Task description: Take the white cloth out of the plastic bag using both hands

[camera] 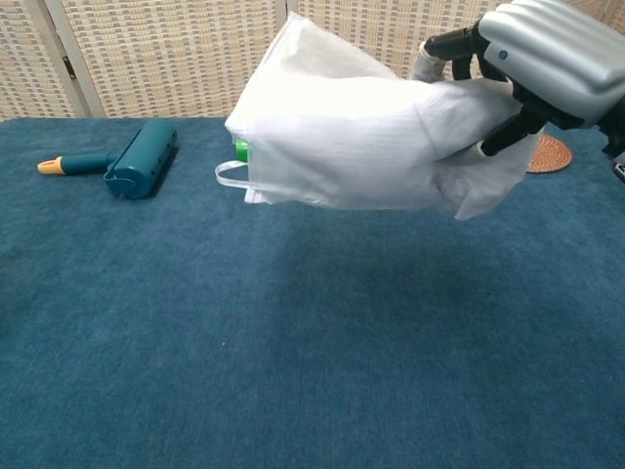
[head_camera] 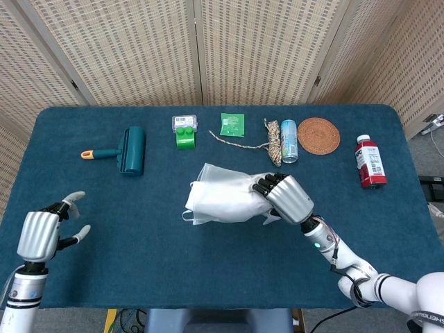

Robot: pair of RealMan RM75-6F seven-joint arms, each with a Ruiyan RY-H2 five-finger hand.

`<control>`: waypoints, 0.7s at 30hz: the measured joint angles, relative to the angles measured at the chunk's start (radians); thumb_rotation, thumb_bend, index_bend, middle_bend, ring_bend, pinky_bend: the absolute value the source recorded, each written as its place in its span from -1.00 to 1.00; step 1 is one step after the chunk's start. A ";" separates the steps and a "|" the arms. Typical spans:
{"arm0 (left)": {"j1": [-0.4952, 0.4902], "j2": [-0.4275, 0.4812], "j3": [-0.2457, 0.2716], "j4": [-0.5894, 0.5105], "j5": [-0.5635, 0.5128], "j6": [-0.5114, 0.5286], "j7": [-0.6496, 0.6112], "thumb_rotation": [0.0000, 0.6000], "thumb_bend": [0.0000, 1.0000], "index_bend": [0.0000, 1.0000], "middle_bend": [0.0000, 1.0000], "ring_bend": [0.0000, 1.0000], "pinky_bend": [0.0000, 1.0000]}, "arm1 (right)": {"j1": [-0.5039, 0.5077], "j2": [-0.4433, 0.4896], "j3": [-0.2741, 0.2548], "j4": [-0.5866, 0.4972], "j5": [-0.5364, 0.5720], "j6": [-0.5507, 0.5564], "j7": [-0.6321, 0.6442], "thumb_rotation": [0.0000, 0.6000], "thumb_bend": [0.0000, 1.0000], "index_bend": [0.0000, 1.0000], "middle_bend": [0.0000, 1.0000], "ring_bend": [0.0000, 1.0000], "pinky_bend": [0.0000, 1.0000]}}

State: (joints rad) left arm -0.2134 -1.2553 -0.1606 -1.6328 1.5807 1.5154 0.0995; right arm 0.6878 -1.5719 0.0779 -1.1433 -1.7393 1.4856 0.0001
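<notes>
A translucent plastic bag with the white cloth inside hangs above the table, its handles pointing left. My right hand grips the bag's right end and holds it up in the air. The cloth shows only as a white mass through the plastic. My left hand hovers at the table's near left corner, fingers spread, holding nothing; the chest view does not show it.
Along the far side lie a teal lint roller, a green block, a green packet, a rope bundle, a can, a woven coaster and a red bottle.
</notes>
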 measured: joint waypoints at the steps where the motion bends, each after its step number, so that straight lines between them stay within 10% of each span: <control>1: -0.008 -0.005 -0.004 0.002 0.005 0.001 -0.002 1.00 -0.61 -0.48 0.35 0.31 0.63 | 0.000 -0.003 0.002 0.005 -0.004 0.007 0.006 1.00 0.03 0.14 0.36 0.31 0.44; 21: -0.127 -0.097 -0.057 0.008 0.079 0.021 0.006 1.00 -0.61 -0.32 0.94 0.70 0.93 | 0.015 -0.075 0.029 0.114 -0.063 0.124 0.112 1.00 0.07 0.14 0.36 0.31 0.44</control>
State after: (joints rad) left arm -0.3405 -1.3522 -0.2172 -1.6252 1.6599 1.5364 0.1054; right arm 0.7032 -1.6469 0.1069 -1.0296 -1.8026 1.6096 0.1123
